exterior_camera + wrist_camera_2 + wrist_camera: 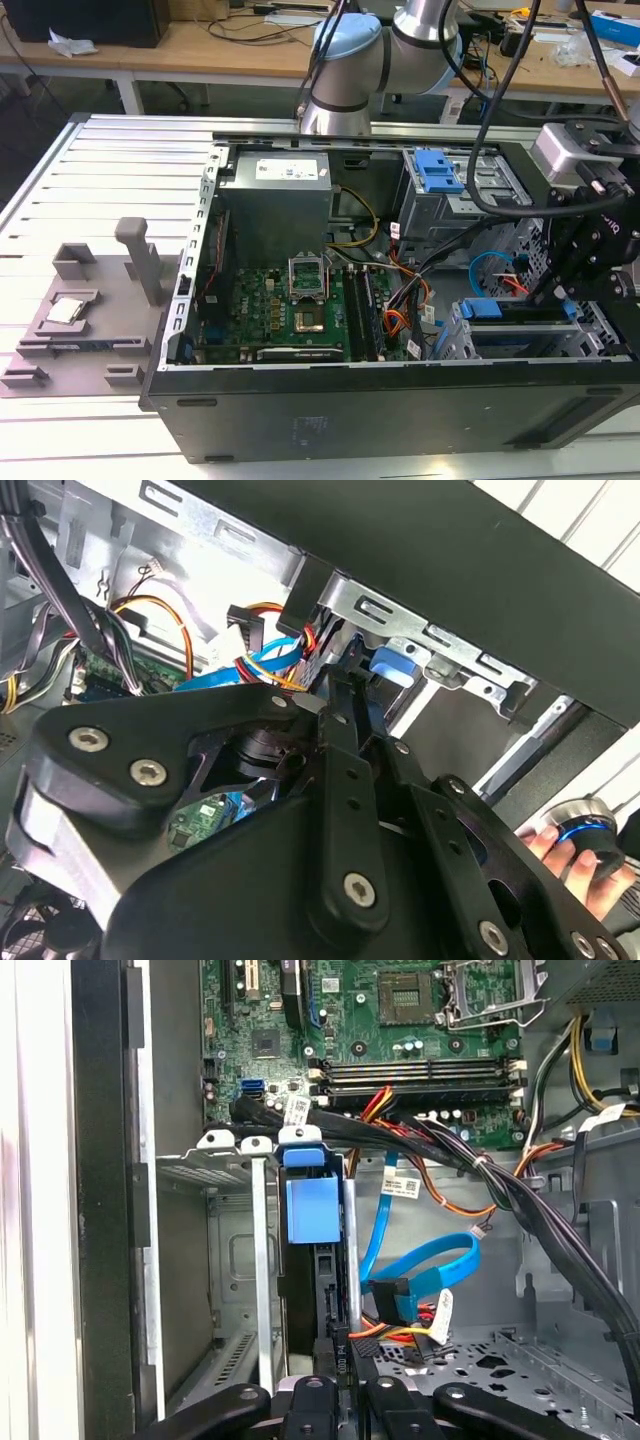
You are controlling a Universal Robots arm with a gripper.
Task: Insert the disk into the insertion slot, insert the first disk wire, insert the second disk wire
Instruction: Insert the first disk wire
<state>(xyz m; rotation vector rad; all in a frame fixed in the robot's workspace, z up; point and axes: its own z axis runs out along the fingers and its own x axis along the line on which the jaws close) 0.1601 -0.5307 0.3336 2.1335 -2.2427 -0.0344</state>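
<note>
At the disk's (305, 1210) wire end in the insertion slot (225, 1250), claw (348, 1340) pinched closed beside blue wire (430, 1265); plug likely wants squaring, gentle pressure.

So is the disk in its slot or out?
In: the disk, blue-framed, sits between the metal walls of the grey drive cage.

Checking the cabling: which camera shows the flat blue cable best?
The first wrist view: the flat blue cable loops in the open, its whole curve plain. The exterior view shows it small near the gripper; the second wrist view, a short stretch beyond the gripper's body.
</note>
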